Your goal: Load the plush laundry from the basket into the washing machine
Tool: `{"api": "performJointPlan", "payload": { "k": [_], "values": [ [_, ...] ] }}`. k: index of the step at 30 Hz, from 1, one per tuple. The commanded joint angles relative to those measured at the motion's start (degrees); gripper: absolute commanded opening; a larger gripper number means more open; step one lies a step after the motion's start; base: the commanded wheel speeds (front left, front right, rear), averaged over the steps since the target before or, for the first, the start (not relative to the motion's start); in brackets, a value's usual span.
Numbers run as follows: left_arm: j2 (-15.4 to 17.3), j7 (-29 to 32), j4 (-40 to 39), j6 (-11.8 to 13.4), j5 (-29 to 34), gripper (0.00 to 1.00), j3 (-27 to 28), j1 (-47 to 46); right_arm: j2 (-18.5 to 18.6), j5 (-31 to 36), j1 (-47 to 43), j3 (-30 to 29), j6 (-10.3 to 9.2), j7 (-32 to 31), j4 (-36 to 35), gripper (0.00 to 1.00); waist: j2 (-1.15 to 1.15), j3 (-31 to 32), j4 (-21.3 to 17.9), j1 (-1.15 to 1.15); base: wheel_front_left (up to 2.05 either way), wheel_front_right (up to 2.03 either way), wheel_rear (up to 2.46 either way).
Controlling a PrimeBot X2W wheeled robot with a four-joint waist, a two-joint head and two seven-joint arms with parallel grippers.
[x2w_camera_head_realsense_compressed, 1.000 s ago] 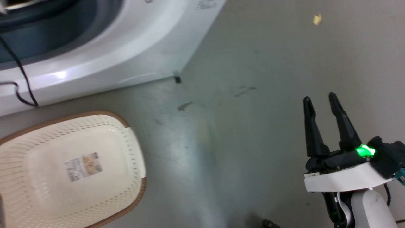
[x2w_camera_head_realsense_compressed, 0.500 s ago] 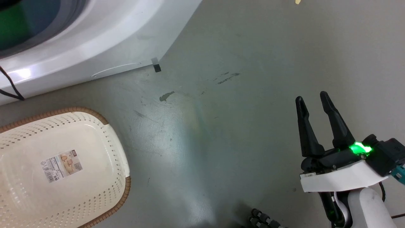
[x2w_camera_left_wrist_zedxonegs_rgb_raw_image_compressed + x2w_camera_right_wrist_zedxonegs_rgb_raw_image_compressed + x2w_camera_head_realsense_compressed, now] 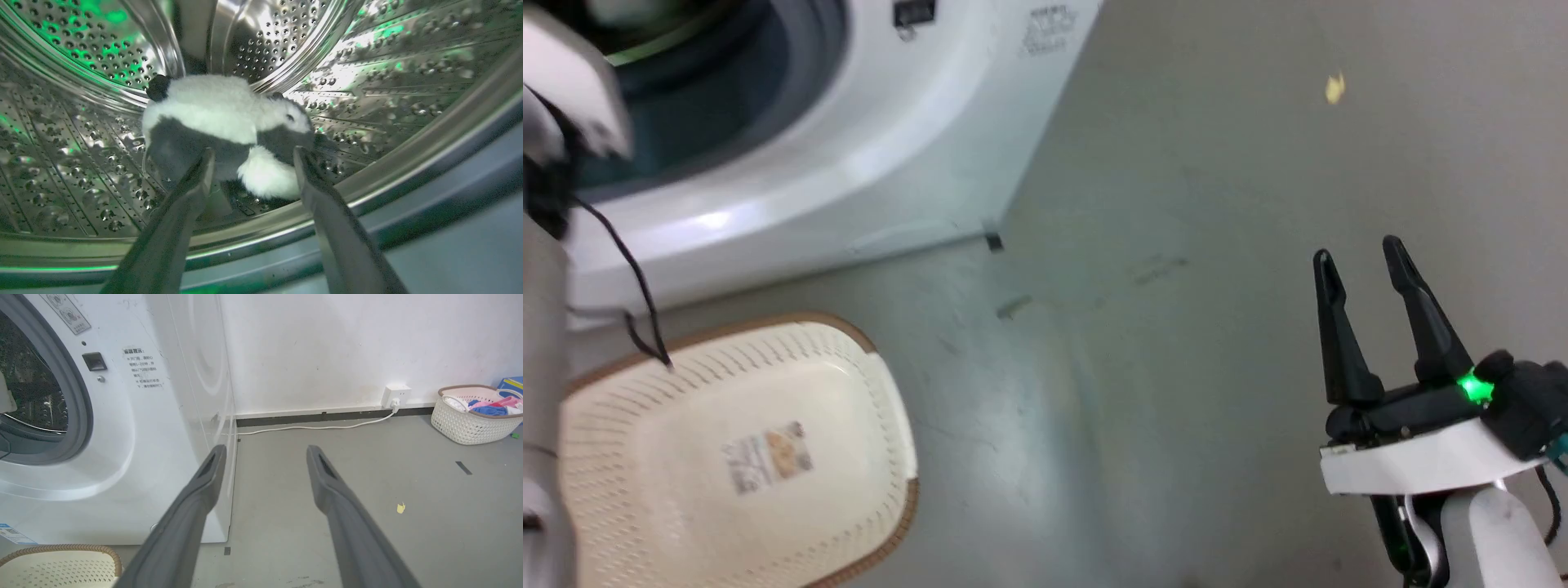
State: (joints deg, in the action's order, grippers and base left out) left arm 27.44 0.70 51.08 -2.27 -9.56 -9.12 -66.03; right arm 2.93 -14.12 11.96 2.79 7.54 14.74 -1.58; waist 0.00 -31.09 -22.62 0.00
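L gripper [image 3: 253,151] wide apart, empty; panda plush [image 3: 220,110] sits near drum lip [image 3: 261,224] (fingers [image 3: 192,183] may snag fur when I retract).

The head camera has swung, so more of the porthole [image 3: 727,114] of the washing machine [image 3: 915,122] shows. A pale left forearm [image 3: 541,367] has come in beside the basket [image 3: 886,441].

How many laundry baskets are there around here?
2. The cream basket sits on the floor in front of the washing machine. A second basket, holding coloured clothes, stands by the wall near the socket. Others may lie out of view.
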Motion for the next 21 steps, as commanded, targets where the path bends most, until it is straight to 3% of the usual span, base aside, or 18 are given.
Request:
{"api": "performJointPlan", "payload": {
  "k": [1, 5, 10, 21],
  "values": [
    [-0.8, -3.3, -0.1, -0.5, -0.1, 1.00, -0.5, 2.9, -0.1, 1.4, -0.9, -0.5, -0.05, 0.3, -0.2, 1.00, 0.00, 5.7, 3.6, 0.00, 0.00, 0.00, 0.00],
    [-3.0, -10.8, -1.4, -1.2, -1.6, 1.00, -0.5, 8.9, -0.1, 3.9, -2.5, -1.0, -0.05, 0.3, -0.4, 1.00, 0.00, 11.4, 6.4, 0.00, 0.00, 0.00, 0.00],
    [-6.4, -14.9, -6.1, -1.8, -4.7, 1.00, 0.8, 18.2, -0.1, 5.9, -4.7, -1.7, -0.05, 0.3, -0.8, 1.00, 0.00, 17.6, 9.7, 0.00, 0.00, 0.00, 0.00],
    [-15.4, -15.7, -35.4, 2.7, -5.8, 1.00, 4.8, 47.8, -0.1, 7.8, -10.7, -3.9, -0.05, 0.3, -1.6, 1.00, 0.00, 26.3, 14.9, 0.00, 0.00, 0.00, 0.00]
  ]
}}
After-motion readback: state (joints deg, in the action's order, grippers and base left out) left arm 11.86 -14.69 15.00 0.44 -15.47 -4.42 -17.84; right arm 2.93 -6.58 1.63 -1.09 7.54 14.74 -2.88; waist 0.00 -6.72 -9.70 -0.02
